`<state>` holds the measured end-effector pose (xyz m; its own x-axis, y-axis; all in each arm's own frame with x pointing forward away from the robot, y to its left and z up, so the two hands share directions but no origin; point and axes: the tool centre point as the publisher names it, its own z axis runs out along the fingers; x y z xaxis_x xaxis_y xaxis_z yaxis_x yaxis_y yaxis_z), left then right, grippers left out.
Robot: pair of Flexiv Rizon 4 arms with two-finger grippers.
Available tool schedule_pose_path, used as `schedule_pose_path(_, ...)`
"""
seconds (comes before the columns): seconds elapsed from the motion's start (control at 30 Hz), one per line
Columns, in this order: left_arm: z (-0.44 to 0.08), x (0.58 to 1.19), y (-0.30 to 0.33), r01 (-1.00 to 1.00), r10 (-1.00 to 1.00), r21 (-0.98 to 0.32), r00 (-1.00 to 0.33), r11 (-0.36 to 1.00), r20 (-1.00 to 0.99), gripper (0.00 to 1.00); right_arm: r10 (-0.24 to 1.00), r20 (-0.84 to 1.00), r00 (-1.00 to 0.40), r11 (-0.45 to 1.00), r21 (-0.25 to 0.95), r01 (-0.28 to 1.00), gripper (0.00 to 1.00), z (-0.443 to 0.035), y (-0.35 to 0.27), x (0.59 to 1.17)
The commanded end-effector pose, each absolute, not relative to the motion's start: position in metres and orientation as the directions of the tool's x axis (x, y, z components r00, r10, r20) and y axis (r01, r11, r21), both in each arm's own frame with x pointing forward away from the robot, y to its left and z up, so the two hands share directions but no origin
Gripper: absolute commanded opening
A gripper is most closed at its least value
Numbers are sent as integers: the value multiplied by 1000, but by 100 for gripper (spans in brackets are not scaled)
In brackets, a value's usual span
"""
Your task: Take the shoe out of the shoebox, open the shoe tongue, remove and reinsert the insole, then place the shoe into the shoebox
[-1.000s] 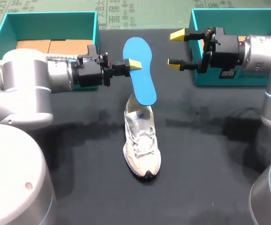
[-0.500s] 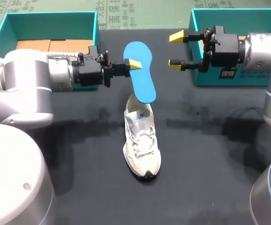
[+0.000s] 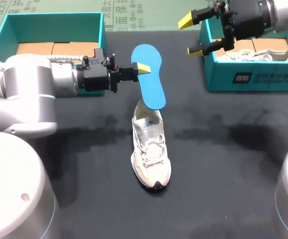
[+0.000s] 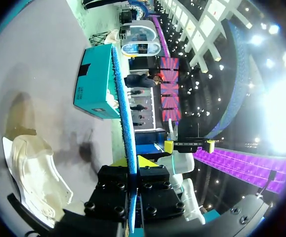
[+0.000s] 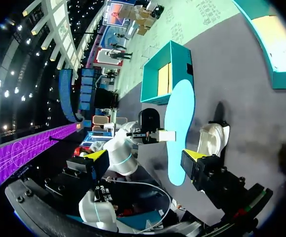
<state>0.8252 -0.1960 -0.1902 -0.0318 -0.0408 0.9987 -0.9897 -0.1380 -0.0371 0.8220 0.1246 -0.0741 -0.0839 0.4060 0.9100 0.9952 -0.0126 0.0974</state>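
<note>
- White shoe (image 3: 151, 157) stands at the centre of the table (image 3: 223, 164), toe near.
- Blue insole (image 3: 149, 74) is clamped at its left edge by the left gripper (image 3: 139, 68); its near end is over the shoe's heel.
- Right gripper (image 3: 190, 36), fingers spread and empty, is at the left wall of the far-right box (image 3: 253, 79).

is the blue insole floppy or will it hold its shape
Probably holds shape: the insole, pinched at one edge by the left hand, looks nearly straight in the left wrist view. It looks thin, so likely light, and may bend against the shoe.
</note>
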Motion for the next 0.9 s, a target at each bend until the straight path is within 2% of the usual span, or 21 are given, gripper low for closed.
schedule_pose_path(0.03, -190, 825, -195, -990, -42, -37, -32, -137, 999, 0, 790, 610, -60, 44, 41, 998, 100, -56, 129, 825)
schedule_pose_path(0.23, -190, 825, -195, -990, -42, -37, -32, -137, 999, 0, 913, 407, -39, 26, 36, 999, 100, -44, 144, 822)
schedule_pose_path(0.43, -190, 825, -195, -990, -42, -37, -32, -137, 999, 0, 975, 215, -47, 28, 95, 995, 100, -40, 165, 817)
schedule_pose_path(0.9, -190, 825, -195, -990, -42, -37, -32, -137, 999, 0, 994, 68, -85, 76, 120, 990, 100, -43, 203, 814)
